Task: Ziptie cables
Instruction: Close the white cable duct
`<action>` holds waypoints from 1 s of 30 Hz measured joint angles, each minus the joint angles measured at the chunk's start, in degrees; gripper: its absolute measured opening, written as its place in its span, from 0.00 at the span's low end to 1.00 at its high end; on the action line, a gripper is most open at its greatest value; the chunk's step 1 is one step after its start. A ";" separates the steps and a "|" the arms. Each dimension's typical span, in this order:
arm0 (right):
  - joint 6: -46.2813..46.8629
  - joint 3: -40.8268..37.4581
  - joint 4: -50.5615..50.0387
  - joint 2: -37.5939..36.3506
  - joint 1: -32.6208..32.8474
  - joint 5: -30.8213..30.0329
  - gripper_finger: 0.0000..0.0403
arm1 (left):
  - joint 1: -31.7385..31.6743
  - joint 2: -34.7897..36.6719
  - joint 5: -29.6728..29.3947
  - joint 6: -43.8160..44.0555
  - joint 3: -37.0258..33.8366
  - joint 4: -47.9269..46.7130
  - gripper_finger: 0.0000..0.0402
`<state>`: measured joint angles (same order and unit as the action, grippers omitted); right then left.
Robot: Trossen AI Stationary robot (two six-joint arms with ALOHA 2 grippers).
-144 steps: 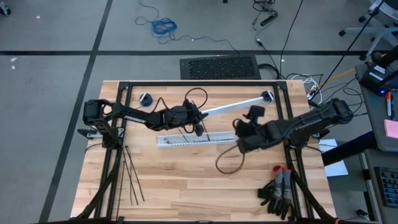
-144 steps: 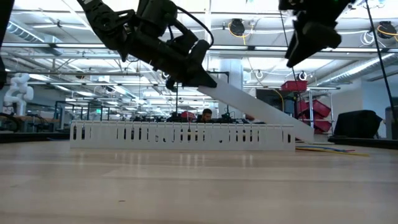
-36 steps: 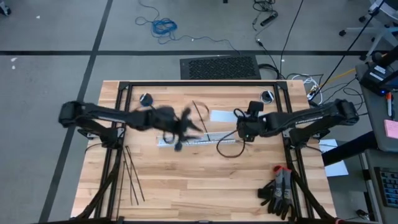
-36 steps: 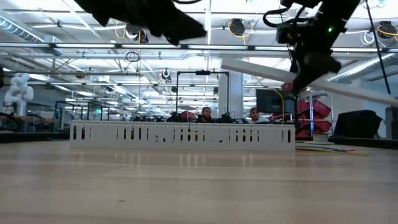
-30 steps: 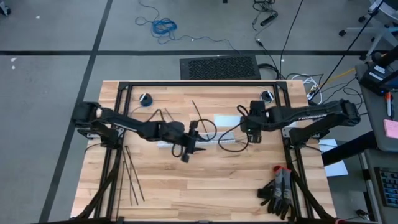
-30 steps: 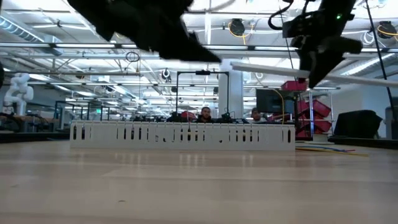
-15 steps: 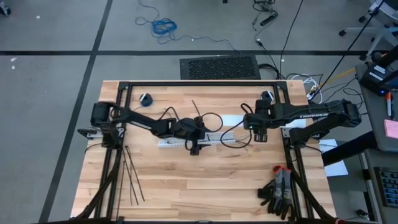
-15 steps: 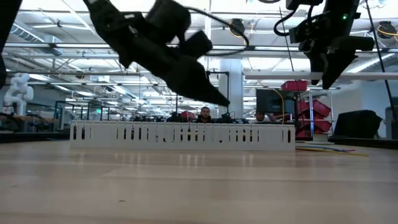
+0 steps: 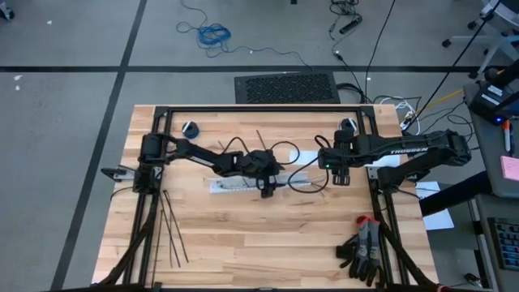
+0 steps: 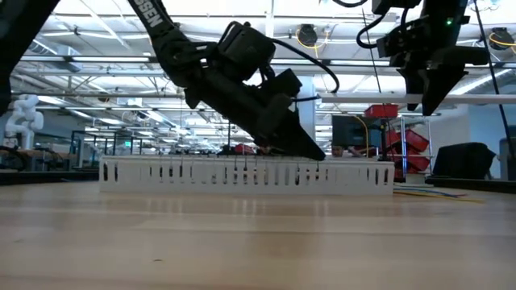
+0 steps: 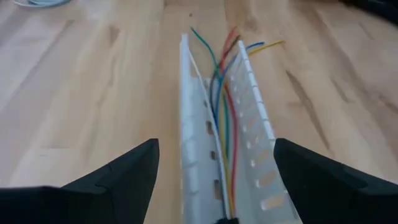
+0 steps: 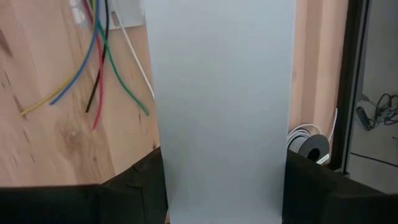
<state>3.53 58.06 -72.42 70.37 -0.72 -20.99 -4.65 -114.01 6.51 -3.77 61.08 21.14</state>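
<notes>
Cables (image 11: 222, 118): coloured wires lying lengthwise inside the white slotted duct (image 9: 235, 185) at mid-table, ends fanning onto the wood past its right end. 
Zipties (image 9: 170, 231): thin black strips near the table's left front edge, well apart from the duct. 
Table (image 9: 243, 243): pale wooden planks; grey floor around. 
Left gripper (image 9: 267, 188): low over the duct, fingers spread, nothing between them. 
Right gripper (image 9: 339, 172): raised near the right frame post, clamped across a flat white cover strip (image 12: 221, 106). 
Black gloves (image 9: 365, 251): front right corner.
</notes>
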 joint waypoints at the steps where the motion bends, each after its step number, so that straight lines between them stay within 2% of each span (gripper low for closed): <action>1: 0.00 0.00 -0.05 0.00 0.01 0.04 0.54 | 0.14 -0.03 0.38 0.47 0.04 -0.25 0.79; 9: 0.13 0.00 -0.05 0.00 -0.01 -0.03 0.54 | 0.19 0.13 -0.69 3.15 0.21 -5.42 0.78; 12: 0.15 0.00 -0.05 0.00 -0.01 -0.03 0.54 | 0.16 0.76 -0.75 1.92 0.39 -11.28 0.77; 16: 0.24 0.00 -0.05 0.00 -0.01 -0.03 0.54 | 0.16 3.72 -0.81 0.77 0.20 -23.70 0.77; 20: 0.48 -0.02 -0.05 0.00 0.03 -0.03 0.54 | 0.32 9.31 -3.36 -0.11 -0.55 -37.31 0.77; 22: 0.61 -0.02 0.01 0.00 -0.01 -0.07 0.54 | 0.55 15.02 -4.35 -0.21 -0.57 -41.18 0.77; 27: 0.24 -0.24 1.41 0.02 0.01 -0.05 0.54 | 1.50 27.04 -10.51 -0.03 -1.87 -46.40 0.77; 30: -0.44 -0.24 2.83 0.02 0.01 0.04 0.54 | 2.21 33.24 -12.97 0.34 -1.81 -45.52 0.77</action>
<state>3.09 57.82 -69.59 70.39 -0.71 -20.94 -2.44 -80.77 -6.46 -3.43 59.27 -24.38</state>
